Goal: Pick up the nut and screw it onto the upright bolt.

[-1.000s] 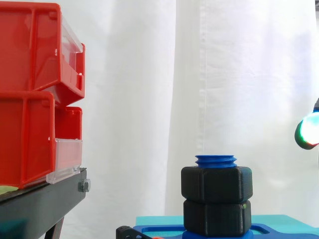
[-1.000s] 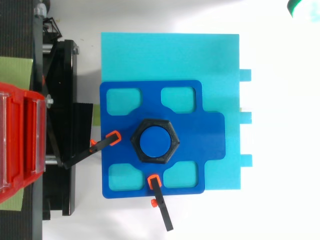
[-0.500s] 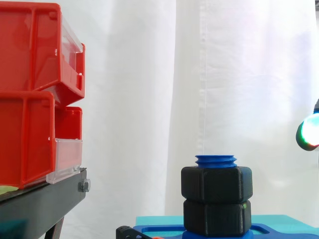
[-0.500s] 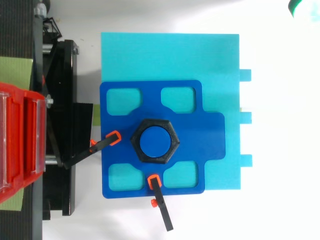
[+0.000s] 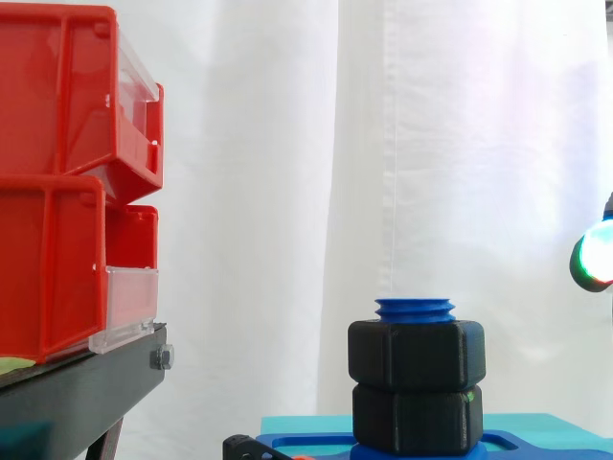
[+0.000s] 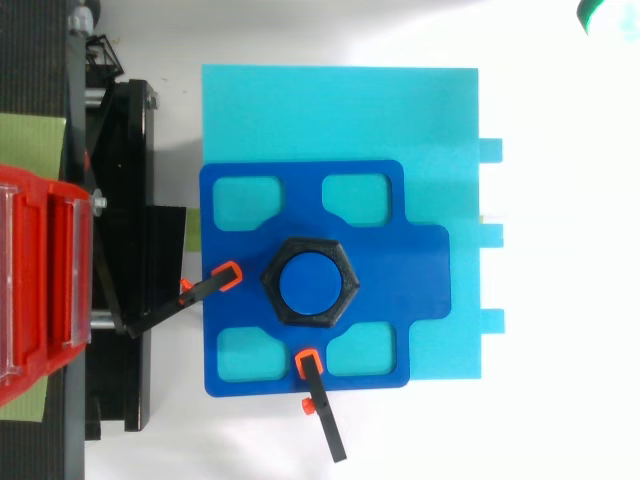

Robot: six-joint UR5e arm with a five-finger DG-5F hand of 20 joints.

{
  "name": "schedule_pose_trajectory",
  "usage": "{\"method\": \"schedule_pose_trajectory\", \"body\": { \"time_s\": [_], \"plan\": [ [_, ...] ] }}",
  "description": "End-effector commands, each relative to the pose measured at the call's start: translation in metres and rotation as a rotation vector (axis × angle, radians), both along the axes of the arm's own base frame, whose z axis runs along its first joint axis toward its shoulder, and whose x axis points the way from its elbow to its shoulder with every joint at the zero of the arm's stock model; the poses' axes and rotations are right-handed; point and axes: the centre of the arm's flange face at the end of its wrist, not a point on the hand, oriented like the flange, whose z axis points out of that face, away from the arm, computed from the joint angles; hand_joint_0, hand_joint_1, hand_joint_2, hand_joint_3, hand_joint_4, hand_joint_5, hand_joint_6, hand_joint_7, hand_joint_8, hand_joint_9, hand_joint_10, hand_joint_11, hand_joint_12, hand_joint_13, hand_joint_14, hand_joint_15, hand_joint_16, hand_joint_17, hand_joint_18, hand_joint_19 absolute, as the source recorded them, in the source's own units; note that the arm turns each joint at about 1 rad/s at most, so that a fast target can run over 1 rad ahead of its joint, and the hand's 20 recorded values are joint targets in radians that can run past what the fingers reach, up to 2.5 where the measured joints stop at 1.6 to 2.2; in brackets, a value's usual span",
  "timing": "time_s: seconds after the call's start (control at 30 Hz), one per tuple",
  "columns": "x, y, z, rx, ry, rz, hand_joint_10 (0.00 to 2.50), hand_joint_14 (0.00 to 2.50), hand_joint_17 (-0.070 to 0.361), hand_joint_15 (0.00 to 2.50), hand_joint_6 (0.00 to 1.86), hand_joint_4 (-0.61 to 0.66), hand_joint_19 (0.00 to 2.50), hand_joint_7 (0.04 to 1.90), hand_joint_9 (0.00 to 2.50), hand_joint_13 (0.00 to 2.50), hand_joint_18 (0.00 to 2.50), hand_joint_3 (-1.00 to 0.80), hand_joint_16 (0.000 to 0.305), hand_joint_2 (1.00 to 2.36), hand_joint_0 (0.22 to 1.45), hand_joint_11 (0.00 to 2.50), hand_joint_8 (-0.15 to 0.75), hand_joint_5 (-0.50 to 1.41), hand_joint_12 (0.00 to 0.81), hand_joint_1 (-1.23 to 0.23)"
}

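Observation:
A blue upright bolt [image 5: 415, 309] stands on a dark blue fixture plate [image 6: 400, 260]. Two black hex nuts sit threaded on it, one above the other. The upper nut [image 5: 416, 355] lies just under the bolt's top, and the lower nut [image 5: 416, 419] rests near the plate. From above the nut [image 6: 270, 283] rings the bolt's round top [image 6: 310, 283]. A glowing bit of my hand [image 5: 596, 259] shows at the right edge, well away from the bolt and above the nuts' height. In the top view the hand [image 6: 600, 15] sits at the far top right corner, off the plate.
Under the plate lies a cyan base [image 6: 340, 110]. Two black clamps with orange tips [image 6: 205, 290] [image 6: 318, 395] press on the plate's left and front edges. Stacked red bins [image 5: 57, 182] on a black stand [image 5: 77, 388] occupy the left.
The visible bit of the hand has slid slightly down and right at the side view's edge. The nuts and bolt have not moved.

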Motion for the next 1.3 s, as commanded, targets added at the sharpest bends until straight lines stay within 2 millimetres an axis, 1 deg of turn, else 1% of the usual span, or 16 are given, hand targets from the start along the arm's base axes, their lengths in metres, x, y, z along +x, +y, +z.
{"method": "schedule_pose_trajectory", "body": {
  "time_s": [0.0,0.4,0.47,0.5,0.53,0.57,0.6,0.63,0.67,0.73,0.8,0.97,1.1,1.2,1.27],
  "plan": [
    [0.0002,0.0007,0.0,0.0,0.0,0.001,0.0,0.0,0.137,0.0,0.5,0.17,0.0,0.72,0.52,0.22,0.0,-0.5,0.061,1.0,0.48,0.03,0.33,-0.26,0.426,-0.05],
    [0.0,-0.0001,0.0,0.0,0.0,0.0,0.0,0.0,0.133,0.0,0.5,0.18,0.0,0.74,0.51,0.22,0.0,-0.5,0.059,1.0,0.49,0.02,0.331,-0.25,0.422,-0.07],
    [0.0,-0.0001,0.0,0.0,0.0,0.0,0.0,0.0,0.134,0.0,0.5,0.18,0.0,0.74,0.49,0.22,0.0,-0.5,0.06,1.0,0.49,0.01,0.344,-0.25,0.422,-0.07],
    [0.0,-0.0001,0.0,0.0,0.0,0.0,0.0,0.0,0.135,0.0,0.5,0.18,0.0,0.73,0.36,0.18,0.0,-0.5,0.06,1.0,0.5,0.0,0.339,-0.25,0.425,-0.11],
    [0.0,-0.0001,0.0,0.0,0.0,0.0,0.0,0.0,0.135,0.0,0.5,0.18,0.0,0.73,0.35,0.16,0.0,-0.5,0.06,1.0,0.5,0.0,0.339,-0.25,0.424,-0.13],
    [0.0,-0.0001,0.0,0.0,0.0,0.0,0.0,0.0,0.134,0.0,0.5,0.17,0.0,0.73,0.3,0.14,0.0,-0.5,0.059,1.0,0.5,0.0,0.32,-0.25,0.417,-0.18],
    [0.0,-0.0001,0.0,0.0,0.0,0.0,0.0,0.0,0.132,0.0,0.5,0.16,0.0,0.72,0.28,0.13,0.0,-0.5,0.059,1.0,0.5,0.0,0.299,-0.25,0.409,-0.22],
    [0.0,-0.0001,0.0,0.0,0.0,0.0,0.0,0.0,0.13,0.0,0.5,0.15,0.0,0.72,0.28,0.12,0.0,-0.5,0.058,1.0,0.5,0.0,0.295,-0.25,0.406,-0.23],
    [0.0,-0.0001,0.0,0.0,0.0,0.0,0.0,0.0,0.118,0.0,0.5,0.13,0.0,0.7,0.27,0.1,0.0,-0.5,0.052,1.0,0.5,0.0,0.267,-0.25,0.393,-0.27],
    [0.0,-0.0001,0.0,0.0,0.0,0.0,0.0,0.0,0.113,0.0,0.5,0.11,0.0,0.69,0.27,0.06,0.0,-0.5,0.05,1.0,0.49,0.0,0.252,-0.24,0.38,-0.28],
    [0.0002,0.0007,0.0,0.0,0.0,0.001,0.0,0.0,0.111,0.0,0.5,0.09,0.0,0.67,0.22,0.03,0.0,-0.5,0.049,1.0,0.49,0.0,0.231,-0.24,0.376,-0.29],
    [0.0,-0.0001,0.0,0.0,0.0,0.0,0.0,0.0,0.112,0.0,0.5,0.07,0.0,0.67,0.14,0.0,0.0,-0.5,0.05,1.0,0.48,0.0,0.225,-0.25,0.383,-0.27],
    [0.0,-0.0001,0.0,0.0,0.0,0.0,0.0,0.0,0.113,0.0,0.5,0.02,0.0,0.63,0.08,0.0,0.0,-0.5,0.05,1.0,0.47,0.0,0.205,-0.25,0.385,-0.27],
    [0.0002,0.0007,0.0,0.0,0.0,0.001,0.0,0.0,0.113,0.0,0.5,0.01,0.0,0.66,0.0,0.0,0.0,-0.5,0.05,1.0,0.47,0.0,0.196,-0.26,0.381,-0.24],
    [0.0,-0.0001,0.0,0.0,0.0,0.0,0.0,0.0,0.112,0.0,0.5,0.0,0.0,0.67,0.0,0.0,0.0,-0.5,0.05,1.0,0.47,0.0,0.194,-0.26,0.381,-0.24]
  ]
}}
